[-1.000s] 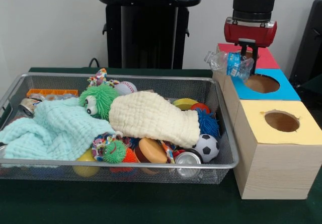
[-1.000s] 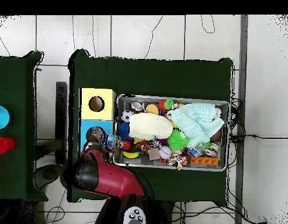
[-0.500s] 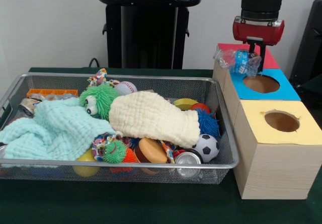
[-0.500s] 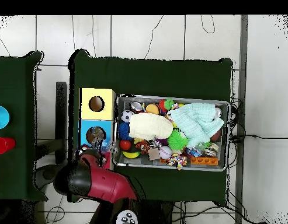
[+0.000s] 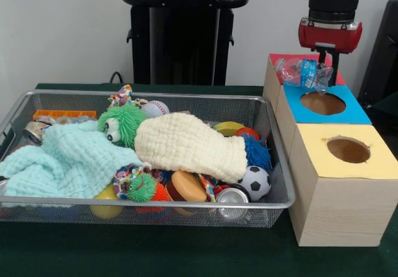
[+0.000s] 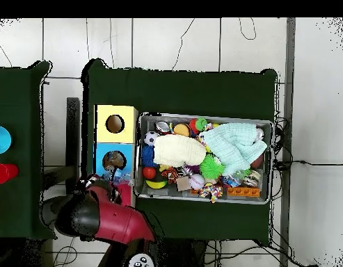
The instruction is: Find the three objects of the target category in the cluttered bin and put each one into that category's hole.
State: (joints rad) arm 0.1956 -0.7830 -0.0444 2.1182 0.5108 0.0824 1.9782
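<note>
We can read no text, brand or number anywhere. The bottle (image 5: 303,74) carries a blue label, and the can (image 5: 231,196) shows print, but neither is legible to us.

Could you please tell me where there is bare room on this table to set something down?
Bare green cloth lies in front of the wire bin, and beyond it in the overhead view. The bin itself is packed full; the wooden boxes crowd its side.

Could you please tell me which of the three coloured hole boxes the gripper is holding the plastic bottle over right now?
The gripper holds the crushed plastic bottle at the seam of the red box and blue box, beside the blue hole. The yellow box is clear of it.
</note>
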